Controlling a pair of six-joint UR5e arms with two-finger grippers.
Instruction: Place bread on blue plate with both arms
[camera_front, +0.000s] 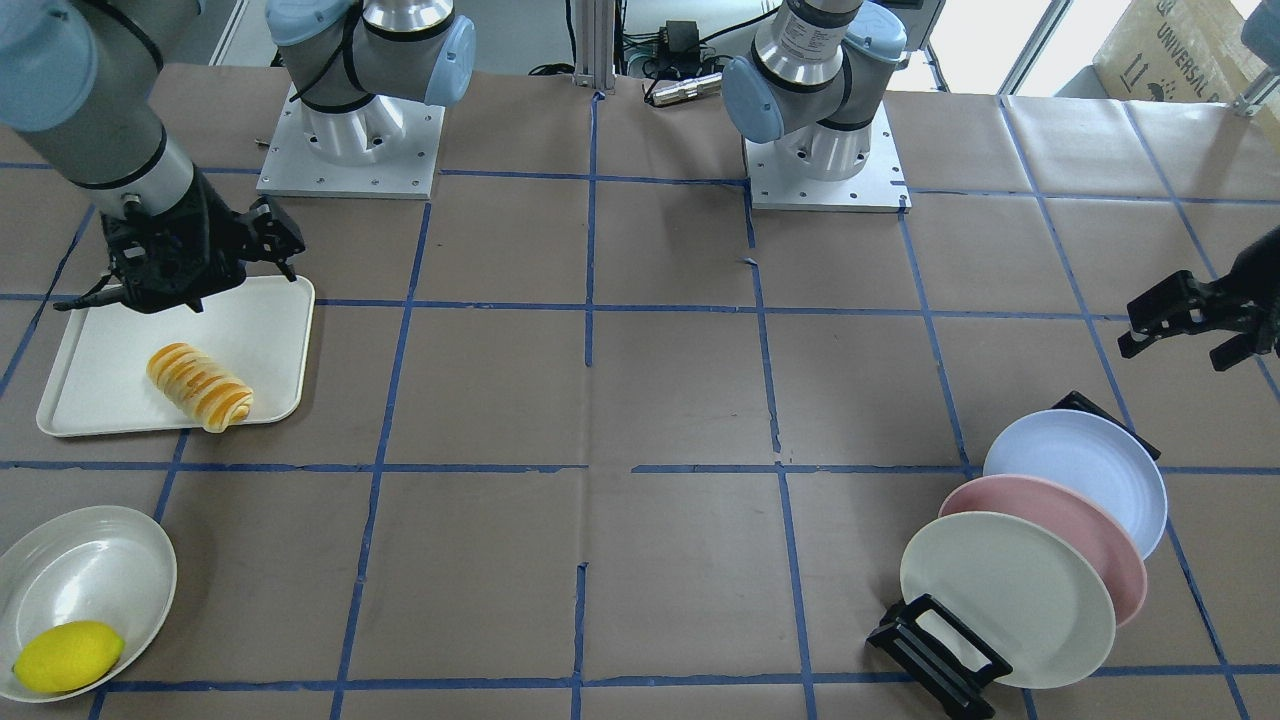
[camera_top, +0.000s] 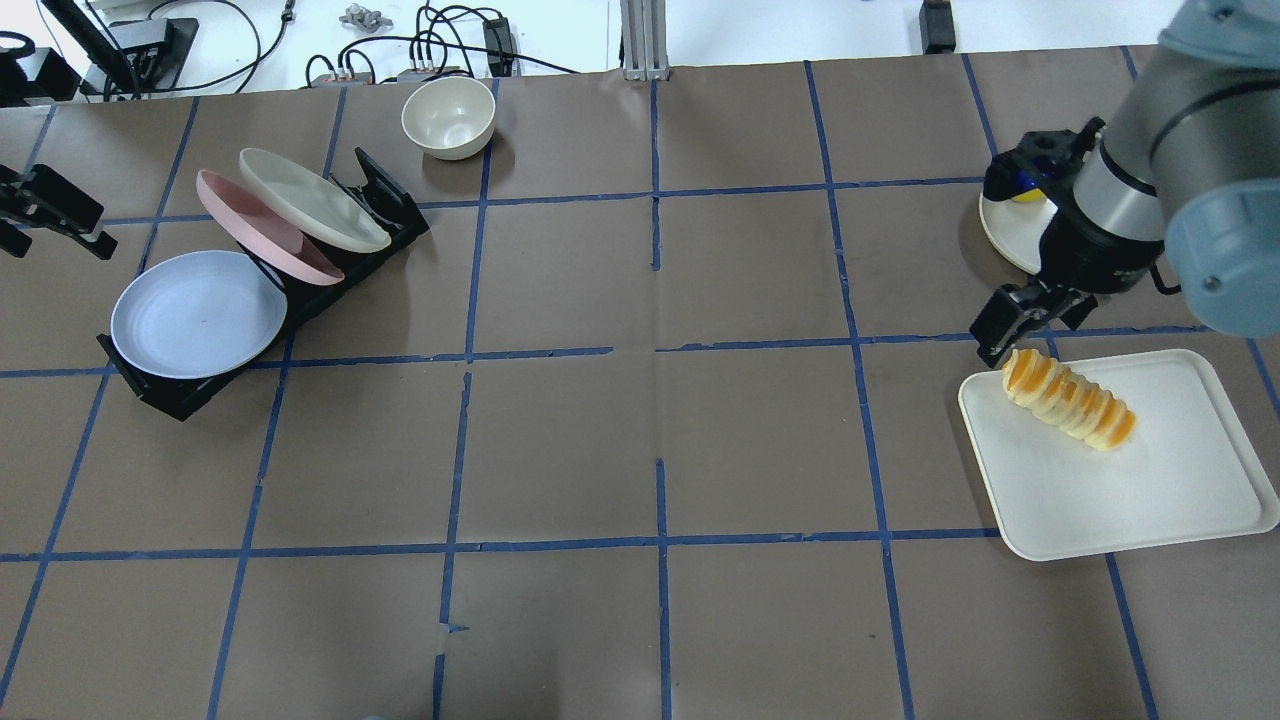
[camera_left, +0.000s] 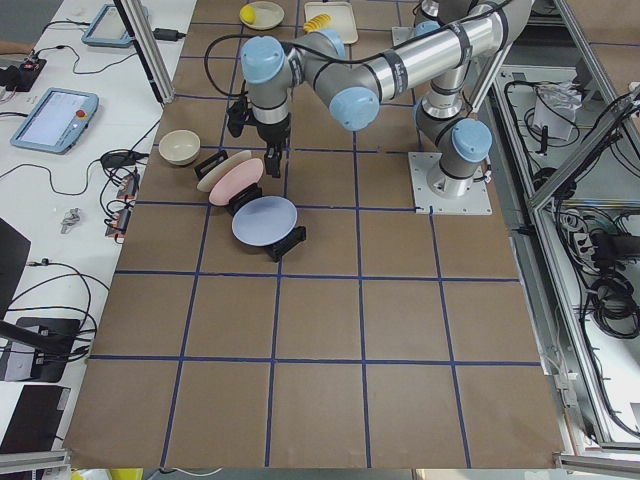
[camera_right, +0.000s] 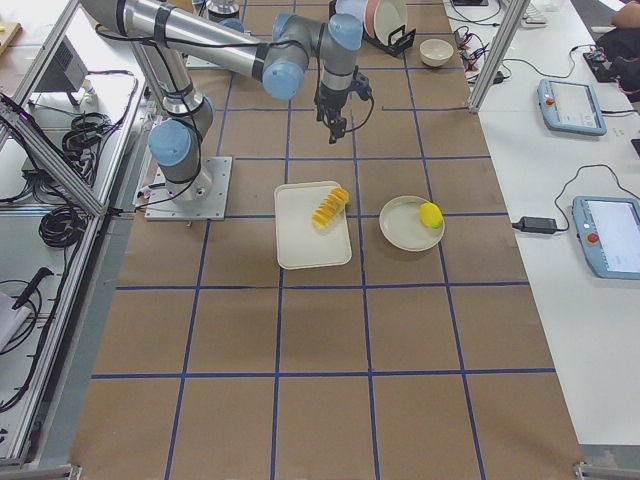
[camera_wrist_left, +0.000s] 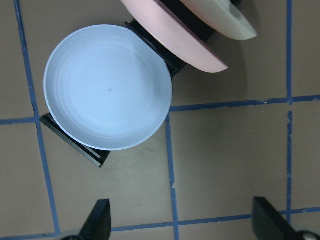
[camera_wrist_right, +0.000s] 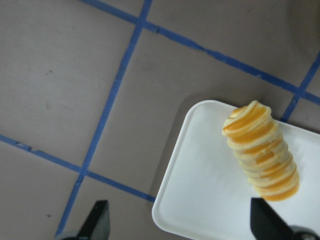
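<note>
The orange-and-cream spiral-ridged bread roll (camera_top: 1068, 400) lies slantwise on a white rectangular plastic tray (camera_top: 1150, 490), one end close to the tray's corner, as the right gripper (camera_top: 1025, 325) hovers above that corner with its black fingers spread wide and nothing between them. Well apart from the tray, at the opposite end of the table, the left gripper (camera_front: 1190, 330) hangs beside the round pale lavender-blue plate (camera_top: 198, 313), its fingers likewise parted and empty. The step in hand appears to be the pick-up of the roll. It would go best if the jaws were turned across the roll's short width, brought down at its middle rather than at the end by the corner, and closed gently, since the ridged loaf looks soft and apt to roll. The blue plate leans in the front slot of a black plate rack (camera_top: 390, 215), with a pink round plate (camera_top: 265, 225) and a cream-white round plate (camera_top: 310, 210) stacked close behind it, so the left arm has little room on that side. A round white dish (camera_front: 90, 560) holding a smooth yellow lemon (camera_front: 68, 655) sits near the tray on the side away from the robot, close under the right wrist, and a cream bowl (camera_top: 448, 115) stands far from the tray, beyond the rack.
</note>
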